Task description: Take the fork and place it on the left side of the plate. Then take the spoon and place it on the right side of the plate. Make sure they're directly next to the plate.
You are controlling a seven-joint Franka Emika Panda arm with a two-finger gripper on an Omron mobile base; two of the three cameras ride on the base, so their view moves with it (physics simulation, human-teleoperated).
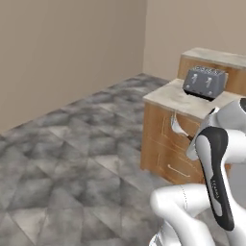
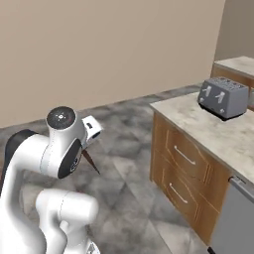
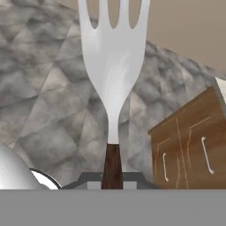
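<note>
Off to the right of my tool stands the worktop (image 2: 213, 131), a pale stone slab over a wooden cabinet with drawers (image 2: 183, 173). A grey four-slot toaster (image 2: 223, 96) sits directly on it, toward its far end, well apart from my tool. Beyond it a second wooden unit with the same pale top (image 1: 216, 57) stands against the wall. Below my tool spreads the grey tiled floor (image 1: 72, 158).

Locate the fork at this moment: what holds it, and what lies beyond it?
The fork is clamped by its brown handle in the gripper, tines pointing away in the hand view, over grey floor with the wooden drawer cabinet at right.
</note>
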